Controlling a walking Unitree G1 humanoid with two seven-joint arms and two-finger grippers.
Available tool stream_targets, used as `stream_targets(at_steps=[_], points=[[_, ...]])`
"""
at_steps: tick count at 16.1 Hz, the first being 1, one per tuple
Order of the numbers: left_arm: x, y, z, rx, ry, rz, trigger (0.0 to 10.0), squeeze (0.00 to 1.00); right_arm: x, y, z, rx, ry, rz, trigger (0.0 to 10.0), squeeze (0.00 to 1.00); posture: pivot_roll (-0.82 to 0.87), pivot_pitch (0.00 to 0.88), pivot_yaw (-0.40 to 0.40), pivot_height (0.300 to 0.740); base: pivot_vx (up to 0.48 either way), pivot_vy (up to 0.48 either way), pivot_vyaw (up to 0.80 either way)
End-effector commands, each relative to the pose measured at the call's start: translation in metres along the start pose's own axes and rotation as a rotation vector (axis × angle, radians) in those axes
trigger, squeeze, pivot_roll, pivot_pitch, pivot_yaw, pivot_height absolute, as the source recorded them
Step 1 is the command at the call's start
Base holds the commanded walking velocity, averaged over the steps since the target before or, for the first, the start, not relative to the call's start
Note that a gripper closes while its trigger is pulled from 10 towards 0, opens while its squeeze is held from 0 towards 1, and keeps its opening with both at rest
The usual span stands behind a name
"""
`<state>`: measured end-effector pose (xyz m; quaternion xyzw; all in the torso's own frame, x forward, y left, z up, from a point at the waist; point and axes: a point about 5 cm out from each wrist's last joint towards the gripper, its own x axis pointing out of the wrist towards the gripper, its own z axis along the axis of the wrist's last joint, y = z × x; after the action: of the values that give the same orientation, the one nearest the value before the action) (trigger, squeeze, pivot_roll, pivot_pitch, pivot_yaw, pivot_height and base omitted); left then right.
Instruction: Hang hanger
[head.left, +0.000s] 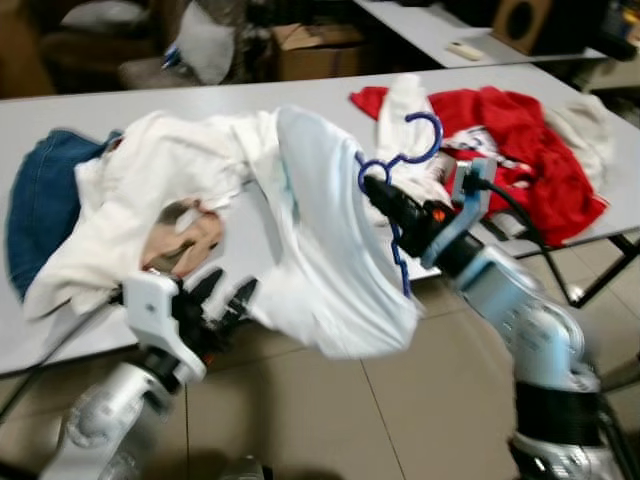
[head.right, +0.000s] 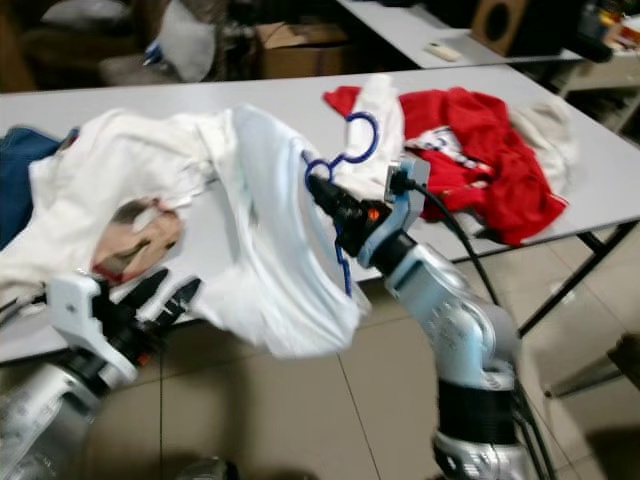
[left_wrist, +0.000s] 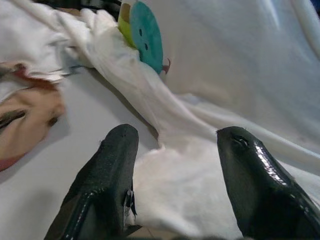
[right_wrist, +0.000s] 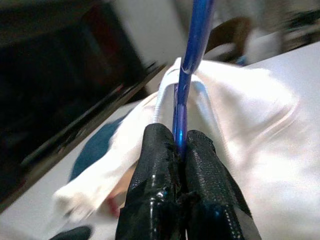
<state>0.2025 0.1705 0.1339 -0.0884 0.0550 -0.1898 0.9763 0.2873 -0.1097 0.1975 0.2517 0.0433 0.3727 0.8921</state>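
Right gripper (right_wrist: 176, 150) clamps the blue hanger (head.left: 400, 170) upright, hook topmost, above the table's near edge; white garment (head.left: 330, 250) draped on it; left gripper (left_wrist: 172, 150) spread apart beside the hem.

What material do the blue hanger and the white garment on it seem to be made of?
The blue hanger, held by the right gripper, looks like glossy plastic or coated wire: it is thin, evenly coloured and shows a bright highlight. The white garment looks like soft matte knit fabric, likely cotton: it drapes in loose folds and carries a printed figure. The left gripper sits open at its hem.
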Motion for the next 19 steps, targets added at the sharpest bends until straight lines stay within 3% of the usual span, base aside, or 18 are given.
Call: stream_targets(at_steps=[1,5,9,19], points=[[0.000,-0.003,0.004,0.014,-0.007,0.000,10.0,0.00,0.000,0.012,-0.001,-0.015,0.033,0.070,10.0,0.00,0.04,0.034,-0.045,0.740,0.000,0.000,0.80],[0.000,-0.009,0.003,0.019,0.004,-0.017,10.0,0.00,-0.012,0.009,-0.014,-0.053,0.174,0.024,10.0,0.00,0.05,0.038,-0.048,0.740,0.000,0.000,0.80],[0.001,-0.011,0.003,0.036,0.015,-0.034,10.0,0.00,-0.025,0.013,-0.018,-0.104,0.291,0.081,10.0,0.00,0.04,0.037,-0.043,0.740,0.000,0.000,0.80],[0.004,-0.013,0.001,0.083,0.044,-0.069,10.0,0.00,-0.032,0.012,-0.021,-0.147,0.360,0.098,10.0,0.00,0.05,0.030,-0.032,0.740,0.000,-0.259,0.80]])
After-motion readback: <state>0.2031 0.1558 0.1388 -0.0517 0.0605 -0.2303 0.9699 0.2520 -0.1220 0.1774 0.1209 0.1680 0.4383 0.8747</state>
